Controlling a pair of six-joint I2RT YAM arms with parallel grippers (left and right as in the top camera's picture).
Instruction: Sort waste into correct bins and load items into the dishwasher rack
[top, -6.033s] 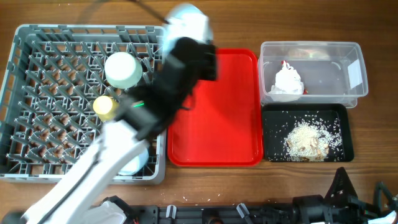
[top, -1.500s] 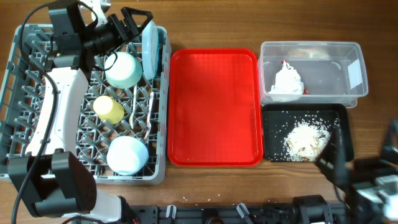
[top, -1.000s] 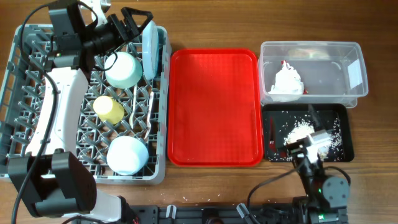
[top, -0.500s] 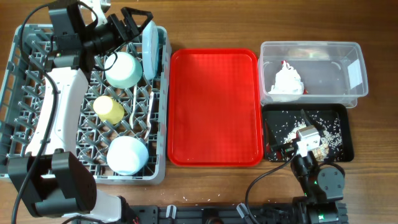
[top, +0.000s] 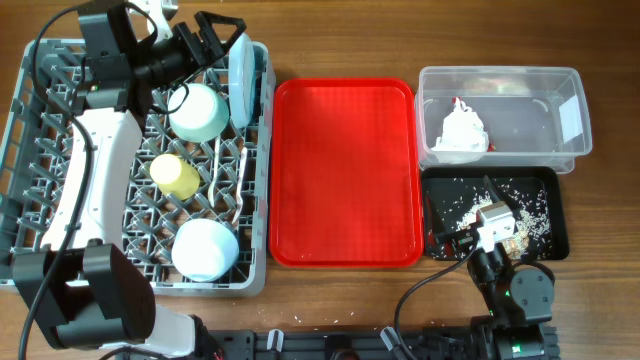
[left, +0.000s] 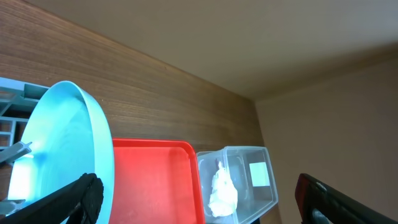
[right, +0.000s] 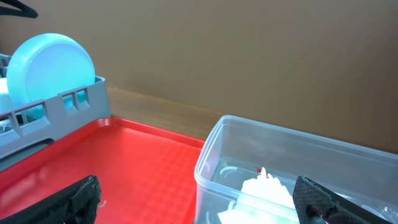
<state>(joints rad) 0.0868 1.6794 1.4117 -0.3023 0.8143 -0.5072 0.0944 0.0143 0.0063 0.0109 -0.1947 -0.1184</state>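
The grey dishwasher rack (top: 40, 150) fills the left side. In it the light blue plate (top: 243, 75) stands on edge at the right wall, with the pale green bowl (top: 200, 112), the yellow cup (top: 175, 175) and a thin white utensil (top: 239, 192) beside it. My left gripper (top: 222, 42) hangs open just left of the plate (left: 62, 149), holding nothing. The clear tub (top: 570, 90) holds the napkin (top: 463, 130) and red wrapper (top: 460, 103). Rice scraps (top: 500, 210) lie in the black tray (top: 555, 235). My right gripper (top: 462, 212) stands open over that tray, empty.
The red tray (top: 345, 170) lies bare between the rack and the bins. A pale upturned bowl (top: 205, 248) sits in the rack's front. The right wrist view shows the tub (right: 273, 162) at the lower right and the rack (right: 56, 112) at the left.
The left arm, earlier sweeping over the rack, is now by the standing plate. The right arm swung in from the lower right and settled over the black tray; still for the last half second.
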